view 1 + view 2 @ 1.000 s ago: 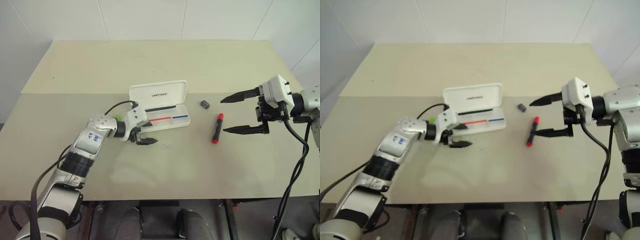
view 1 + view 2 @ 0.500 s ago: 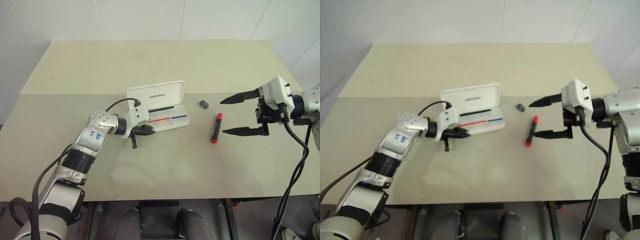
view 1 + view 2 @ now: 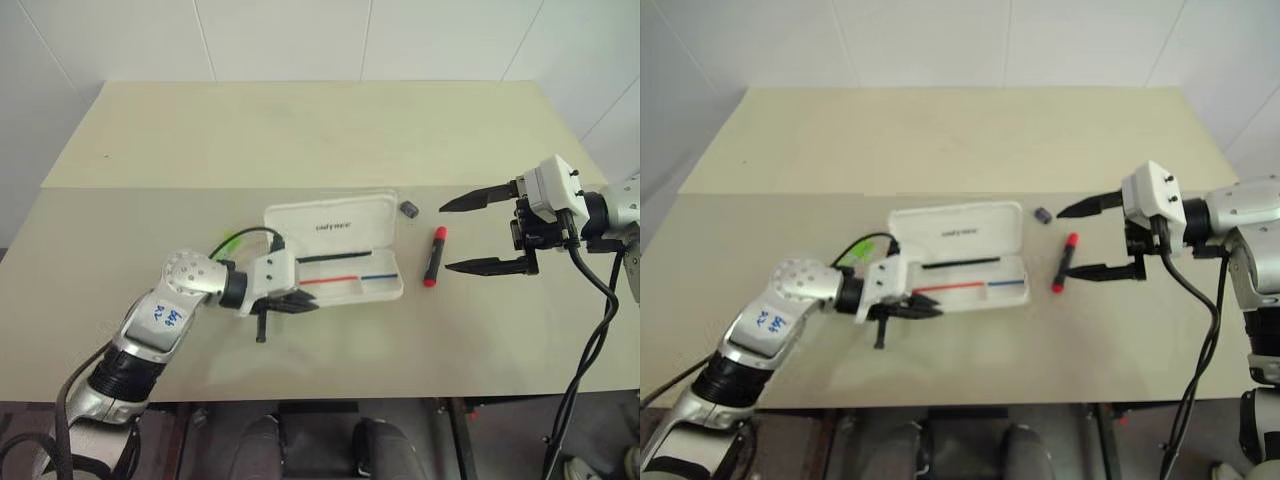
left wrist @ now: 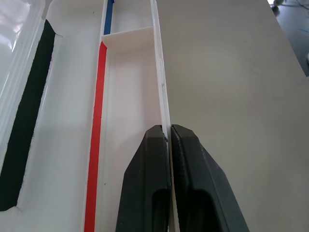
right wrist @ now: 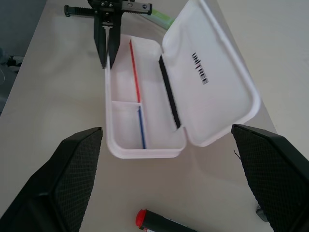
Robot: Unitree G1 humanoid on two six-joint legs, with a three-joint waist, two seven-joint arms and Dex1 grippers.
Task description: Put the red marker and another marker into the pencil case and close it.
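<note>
My left gripper [image 3: 300,305] pressed together, pinching front wall of pencil case [image 3: 385,288] at its left end; left wrist view shows thin wall clamped between fingers [image 4: 149,183]. Case open on table [image 3: 300,140], lid up, tray empty. Green highlighter [image 3: 231,243] partly hidden behind left wrist, behind case's left end. Small dark cylinder [image 3: 408,208] near lid's right corner. Red marker [image 3: 434,256] on table just right of case; right wrist view cuts it off at frame edge. My right gripper [image 3: 482,232] spread wide, holding nothing, hovering right of marker.
</note>
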